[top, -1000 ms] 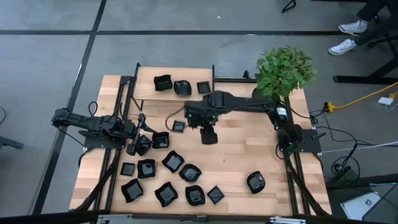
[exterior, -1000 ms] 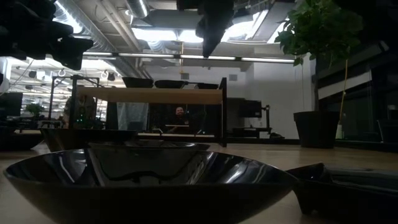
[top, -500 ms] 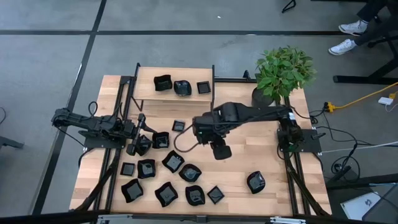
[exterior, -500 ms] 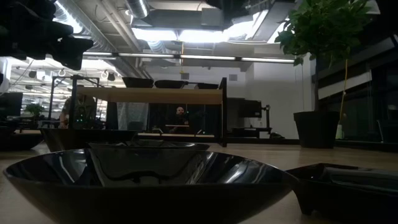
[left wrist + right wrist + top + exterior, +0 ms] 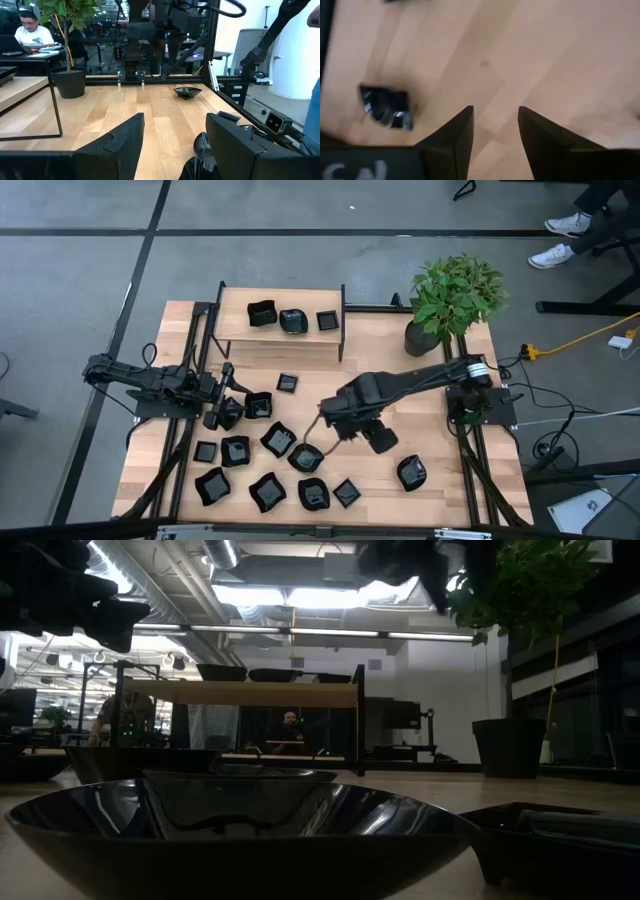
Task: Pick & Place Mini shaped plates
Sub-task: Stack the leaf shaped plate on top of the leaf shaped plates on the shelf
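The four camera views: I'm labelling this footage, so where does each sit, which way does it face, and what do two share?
High view: overhead, straight down; both arms, table.
Low view: tabletop height, level toward shelf; dark arm parts overhead.
Left wrist view: forward across table; own open fingers.
Right wrist view: down at wood; own open fingers.
Shared: potted plant in high, low, left wrist views.

A grey concrete floor crossed by dark seams surrounds the pale wooden plank tabletop. A leafy green plant in a dark pot stands at one far corner. Overhead, long ceiling light strips glow among exposed ducts. A person in white sits at a desk beyond.
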Robot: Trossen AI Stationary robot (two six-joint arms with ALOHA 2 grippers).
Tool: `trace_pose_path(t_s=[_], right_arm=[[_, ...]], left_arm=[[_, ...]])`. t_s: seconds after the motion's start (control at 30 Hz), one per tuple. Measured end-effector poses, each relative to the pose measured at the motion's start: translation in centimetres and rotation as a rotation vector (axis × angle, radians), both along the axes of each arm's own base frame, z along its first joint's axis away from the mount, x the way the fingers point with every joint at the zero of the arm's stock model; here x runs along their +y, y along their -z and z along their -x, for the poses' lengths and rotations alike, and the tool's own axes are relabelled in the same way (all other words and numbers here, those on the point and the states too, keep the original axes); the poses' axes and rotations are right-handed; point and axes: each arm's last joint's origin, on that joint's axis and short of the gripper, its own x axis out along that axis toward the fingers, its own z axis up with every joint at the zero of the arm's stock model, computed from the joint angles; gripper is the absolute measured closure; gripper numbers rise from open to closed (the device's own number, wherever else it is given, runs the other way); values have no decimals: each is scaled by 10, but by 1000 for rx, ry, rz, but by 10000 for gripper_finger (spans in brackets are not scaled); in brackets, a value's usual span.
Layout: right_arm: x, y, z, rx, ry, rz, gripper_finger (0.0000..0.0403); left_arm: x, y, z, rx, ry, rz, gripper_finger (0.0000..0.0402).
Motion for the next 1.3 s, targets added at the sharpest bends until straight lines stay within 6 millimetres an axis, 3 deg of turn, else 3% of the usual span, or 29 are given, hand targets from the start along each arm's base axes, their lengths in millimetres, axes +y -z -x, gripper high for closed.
trace_pose_path(t_s=[0.23,0.5,0.87,1.3], right_arm=[[7,27,36,70,-75,-205,249],[10,68,69,85,-38,-204,249],[32,99,95,123,-9,-194,249],[48,125,104,104,31,-261,249]], left_arm=[[0,0,0,0,0,0,194],[0,0,0,0,-1,0,194],[0,0,0,0,0,0,194],[0,0,0,0,0,0,194]])
